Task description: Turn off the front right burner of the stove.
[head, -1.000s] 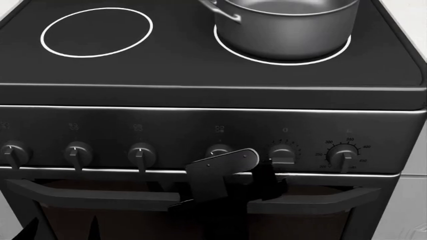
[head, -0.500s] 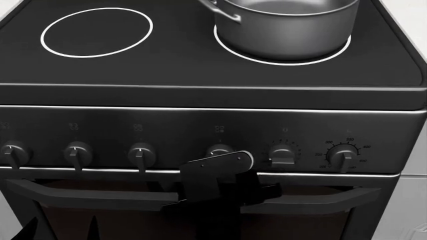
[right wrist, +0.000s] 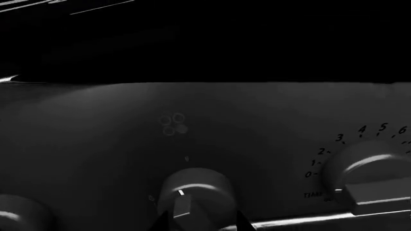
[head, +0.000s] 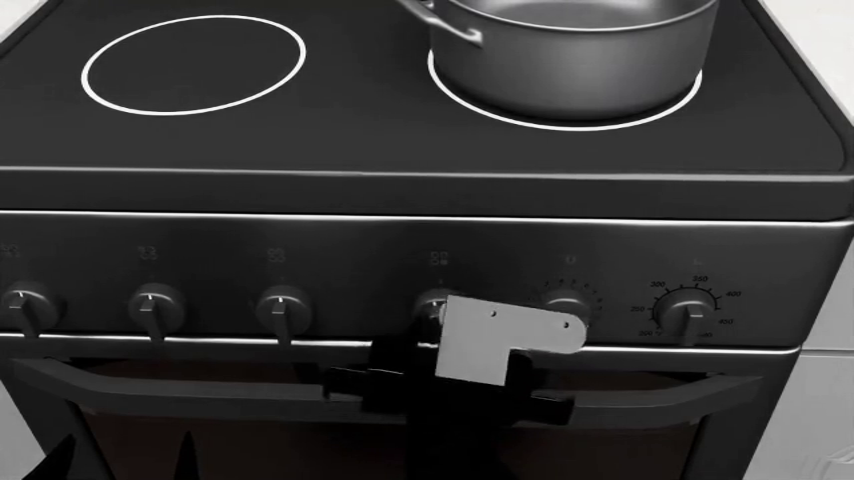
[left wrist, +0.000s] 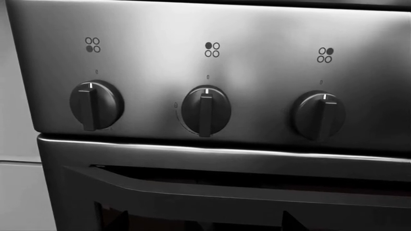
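The black stove (head: pixel 400 140) has a glass top. Its front right burner (head: pixel 667 108) is a white ring under a steel pot (head: pixel 574 45). My right gripper (head: pixel 435 318) is at the fourth knob (head: pixel 427 300) from the left, mostly hidden behind its grey wrist plate. In the right wrist view its fingertips (right wrist: pixel 160 222) flank that knob (right wrist: pixel 192 190) closely, under a four-circle mark with the lower right one filled; the right gripper (right wrist: pixel 199 222) is shut on it. My left gripper (head: pixel 127 460) is open and empty, low before the oven door; it also shows in the left wrist view (left wrist: pixel 205 222).
The oven-door handle (head: pixel 200 390) runs below the knob row. A timer knob (right wrist: pixel 369 173) and a temperature knob (head: pixel 687 312) sit right of the held knob. Three other burner knobs (left wrist: pixel 205 110) are on the left. A second white ring (head: pixel 194 65) is front left. White cabinetry (head: pixel 830 400) flanks the stove.
My right wrist has rolled clockwise at the fourth knob, so its grey plate now faces up and lies further right. The left arm has not moved.
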Controlling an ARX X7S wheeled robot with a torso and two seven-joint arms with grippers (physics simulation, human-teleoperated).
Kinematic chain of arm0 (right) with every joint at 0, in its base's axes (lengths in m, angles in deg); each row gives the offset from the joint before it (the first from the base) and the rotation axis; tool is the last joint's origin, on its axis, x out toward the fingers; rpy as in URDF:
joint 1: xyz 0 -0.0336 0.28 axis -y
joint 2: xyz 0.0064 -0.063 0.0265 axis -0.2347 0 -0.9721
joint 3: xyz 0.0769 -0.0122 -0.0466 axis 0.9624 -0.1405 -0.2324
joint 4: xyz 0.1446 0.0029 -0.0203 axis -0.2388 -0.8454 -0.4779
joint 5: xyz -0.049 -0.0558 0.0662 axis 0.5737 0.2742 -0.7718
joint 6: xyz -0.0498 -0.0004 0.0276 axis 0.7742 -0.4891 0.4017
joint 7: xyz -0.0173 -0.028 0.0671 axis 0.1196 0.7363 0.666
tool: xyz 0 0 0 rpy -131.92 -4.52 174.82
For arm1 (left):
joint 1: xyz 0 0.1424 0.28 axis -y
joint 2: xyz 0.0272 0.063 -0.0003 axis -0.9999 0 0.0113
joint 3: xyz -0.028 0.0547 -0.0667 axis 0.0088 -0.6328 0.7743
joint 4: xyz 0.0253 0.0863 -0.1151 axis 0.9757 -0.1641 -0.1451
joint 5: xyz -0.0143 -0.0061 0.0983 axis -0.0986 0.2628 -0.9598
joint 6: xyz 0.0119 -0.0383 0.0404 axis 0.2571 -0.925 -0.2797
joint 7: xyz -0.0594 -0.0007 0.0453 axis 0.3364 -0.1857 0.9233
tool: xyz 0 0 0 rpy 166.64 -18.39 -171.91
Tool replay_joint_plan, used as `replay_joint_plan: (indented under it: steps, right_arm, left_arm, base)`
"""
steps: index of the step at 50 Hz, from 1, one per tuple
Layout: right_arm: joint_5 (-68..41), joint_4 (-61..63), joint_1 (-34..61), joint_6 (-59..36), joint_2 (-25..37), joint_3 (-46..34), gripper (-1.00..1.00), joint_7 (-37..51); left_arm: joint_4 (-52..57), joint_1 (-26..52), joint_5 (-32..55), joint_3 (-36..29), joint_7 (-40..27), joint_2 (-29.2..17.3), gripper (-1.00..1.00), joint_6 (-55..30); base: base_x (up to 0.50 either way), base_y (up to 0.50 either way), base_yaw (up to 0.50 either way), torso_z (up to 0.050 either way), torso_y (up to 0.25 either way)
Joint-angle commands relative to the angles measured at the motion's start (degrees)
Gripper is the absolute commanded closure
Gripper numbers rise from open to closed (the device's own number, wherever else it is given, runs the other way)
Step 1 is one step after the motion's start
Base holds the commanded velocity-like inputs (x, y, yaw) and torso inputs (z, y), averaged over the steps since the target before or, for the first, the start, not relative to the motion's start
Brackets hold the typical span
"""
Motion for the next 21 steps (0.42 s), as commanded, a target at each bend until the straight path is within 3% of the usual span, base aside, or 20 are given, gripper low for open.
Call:
replay_joint_plan:
  steps: [1,11,21]
  right_arm:
    - [-16.86,-10.59,7.49,6.36,0.49,5.51,1.0,-6.67]
    - [-30.68,-9.39,6.21,11.06,0.67,7.63,1.0,-6.75]
    - [-37.87,-9.27,5.75,12.51,1.14,7.68,1.0,-7.08]
  left_arm:
    - [-0.71,0.1,0.05,-0.23,-0.06,-0.09,-1.0,0.59]
    - [-1.1,0.15,0.04,-0.54,-0.11,-0.16,-1.0,0.97]
    - [-1.15,0.07,0.12,-0.81,-0.29,-0.32,-1.0,0.98]
  base:
    - [0.03,0.01,0.02,0.0,0.0]
    - [0.03,0.01,0.02,-0.001,0.0]
    - [0.03,0.01,0.02,-0.001,0.0]
